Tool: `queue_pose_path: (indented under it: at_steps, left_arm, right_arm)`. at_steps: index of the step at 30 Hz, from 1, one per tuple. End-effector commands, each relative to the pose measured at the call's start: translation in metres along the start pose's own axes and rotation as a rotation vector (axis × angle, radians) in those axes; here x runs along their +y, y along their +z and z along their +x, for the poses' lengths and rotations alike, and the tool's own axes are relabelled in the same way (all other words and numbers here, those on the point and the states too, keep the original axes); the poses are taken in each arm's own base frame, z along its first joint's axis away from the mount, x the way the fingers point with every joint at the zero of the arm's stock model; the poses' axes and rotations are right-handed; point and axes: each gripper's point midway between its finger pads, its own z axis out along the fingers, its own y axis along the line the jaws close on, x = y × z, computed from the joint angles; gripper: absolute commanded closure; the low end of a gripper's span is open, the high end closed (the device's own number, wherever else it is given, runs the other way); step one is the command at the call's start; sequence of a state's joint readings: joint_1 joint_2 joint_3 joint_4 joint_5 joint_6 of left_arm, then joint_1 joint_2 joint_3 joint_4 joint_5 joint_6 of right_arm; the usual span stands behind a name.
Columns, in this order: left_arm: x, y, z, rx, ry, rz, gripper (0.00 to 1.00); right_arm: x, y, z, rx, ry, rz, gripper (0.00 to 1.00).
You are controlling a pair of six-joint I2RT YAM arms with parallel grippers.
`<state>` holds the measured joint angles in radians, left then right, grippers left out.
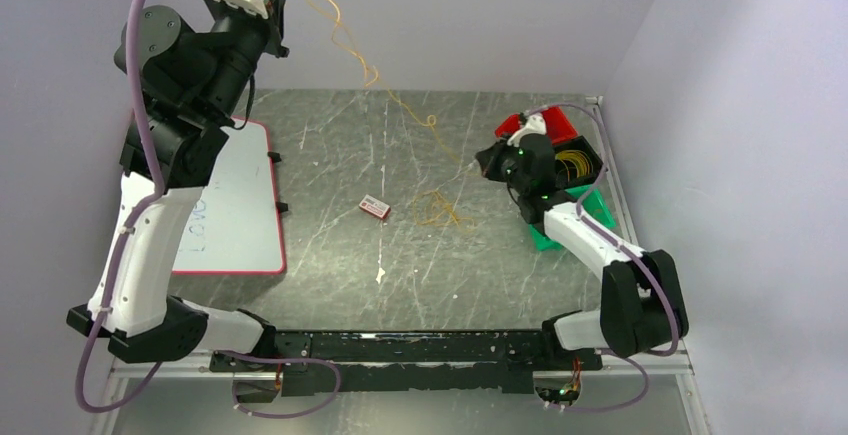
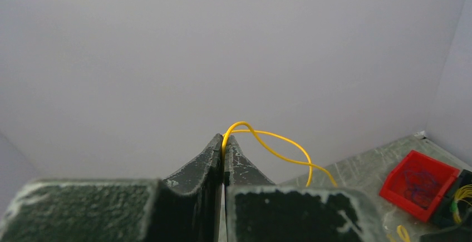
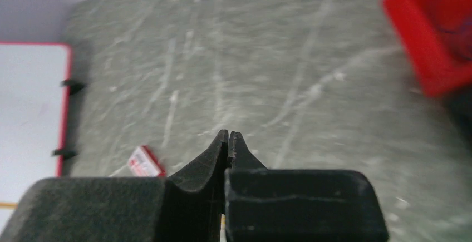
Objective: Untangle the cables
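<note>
High up, the left pincer [image 2: 224, 143] is pinching the thin yellow wire [image 2: 240, 123], likely so its length drapes clear; the tail coils on the scratched grey metal surface [image 1: 330, 255]; the right pincer [image 3: 229, 137] hovers low, pressed together, the wire between its tips.

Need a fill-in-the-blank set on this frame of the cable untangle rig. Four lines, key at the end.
1. The left arm's fingers pinch a thin flexible wire whose colour is ___.
2. The right arm's fingers are ___.
3. The flat white board has a ___ border.
4. In the top view, the small red-and-white packet lies to the ___ of the loose wire tangle.

Missing words: yellow; shut; red; left.
</note>
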<state>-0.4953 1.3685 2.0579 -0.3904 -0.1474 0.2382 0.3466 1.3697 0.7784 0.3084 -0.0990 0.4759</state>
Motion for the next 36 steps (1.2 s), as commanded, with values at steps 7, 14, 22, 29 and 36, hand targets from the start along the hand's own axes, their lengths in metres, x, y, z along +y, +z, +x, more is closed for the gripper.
queue_pose_path:
  at_steps: [7, 14, 22, 29, 36]
  left_arm:
    - [0.026, -0.018, -0.01, -0.003, 0.046, -0.113, 0.93]
    - [0.024, -0.023, -0.007, 0.013, 0.031, -0.101, 0.93]
    - [-0.054, -0.016, 0.027, 0.048, -0.123, 0.256, 0.93]
    - [-0.077, -0.012, 0.037, 0.06, -0.177, 0.358, 0.93]
    - [-0.088, -0.011, 0.042, 0.074, -0.195, 0.404, 0.93]
  right_arm:
    - [-0.082, -0.031, -0.002, 0.034, -0.026, 0.302, 1.0]
    - [-0.043, -0.034, -0.018, -0.001, -0.102, 0.082, 1.0]
    - [0.067, -0.051, -0.054, -0.023, -0.2, -0.438, 0.99]
    - [0.117, -0.073, -0.096, -0.145, -0.288, -0.534, 0.75]
    - [0.164, -0.085, -0.109, -0.185, -0.214, -0.689, 0.71]
